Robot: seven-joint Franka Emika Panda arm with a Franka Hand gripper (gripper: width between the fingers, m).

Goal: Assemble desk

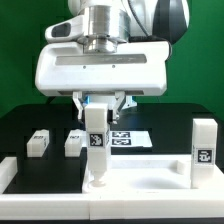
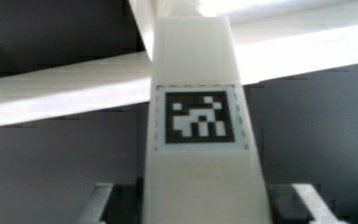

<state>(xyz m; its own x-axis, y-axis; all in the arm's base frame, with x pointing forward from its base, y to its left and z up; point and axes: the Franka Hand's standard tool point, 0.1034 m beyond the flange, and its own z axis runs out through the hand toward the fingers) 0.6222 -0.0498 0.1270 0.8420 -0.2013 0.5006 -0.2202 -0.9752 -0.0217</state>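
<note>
The white desk tabletop [image 1: 150,185] lies at the front of the black table. My gripper [image 1: 100,104] is shut on the upper end of a white desk leg [image 1: 95,142], which stands upright with its foot on the tabletop's left part. In the wrist view this leg [image 2: 197,110] fills the middle, its square tag facing the camera. One finger [image 2: 105,200] shows on each side of it, and the pale tabletop [image 2: 51,100] lies beyond. Another leg [image 1: 203,150] stands upright at the tabletop's corner on the exterior view's right.
Two more white legs [image 1: 39,143] [image 1: 74,144] lie on the black table behind the tabletop, toward the exterior view's left. The marker board [image 1: 132,138] lies flat behind the held leg. A green backdrop closes off the rear.
</note>
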